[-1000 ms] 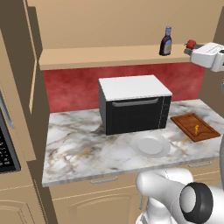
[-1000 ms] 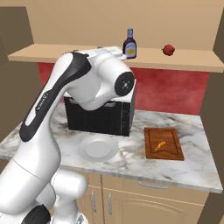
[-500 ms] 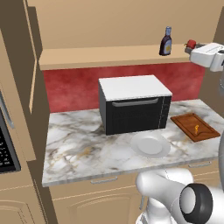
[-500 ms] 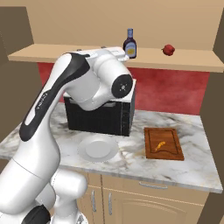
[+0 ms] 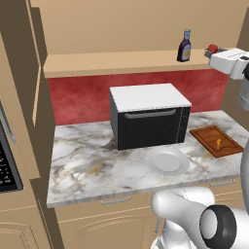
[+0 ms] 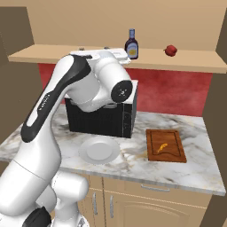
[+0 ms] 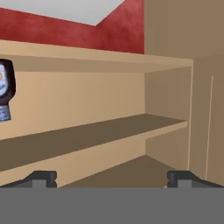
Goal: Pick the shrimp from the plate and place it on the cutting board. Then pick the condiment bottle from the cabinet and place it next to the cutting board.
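The condiment bottle (image 5: pixel 184 46) (image 6: pixel 131 45) stands upright on the cabinet shelf (image 5: pixel 121 63). My gripper (image 7: pixel 111 179) is up at shelf height, to the bottle's left and apart from it, and it is open and empty, its fingertips (image 7: pixel 42 178) wide apart. The hand view is rolled upside down, with the bottle (image 7: pixel 5 89) cut off at its left edge. In the left base view my gripper (image 5: pixel 214 55) is just below the red fruit. The tiny orange shrimp (image 5: pixel 219 143) (image 6: pixel 162 147) lies on the cutting board (image 5: pixel 228 149) (image 6: pixel 174 153). The white plate (image 5: pixel 167 160) (image 6: pixel 99 150) is bare.
A small red fruit (image 5: pixel 212 48) (image 6: pixel 170 50) sits on the shelf right of the bottle, well away from my hand. A black oven with a white top (image 5: pixel 148 116) stands on the marble counter (image 5: pixel 92 170) behind the plate. A tan side wall (image 7: pixel 205 118) closes the shelf's end.
The hand has crept slightly higher along the shelf and the elbow has sunk a little. The bottle, fruit, shrimp and plate have not moved.
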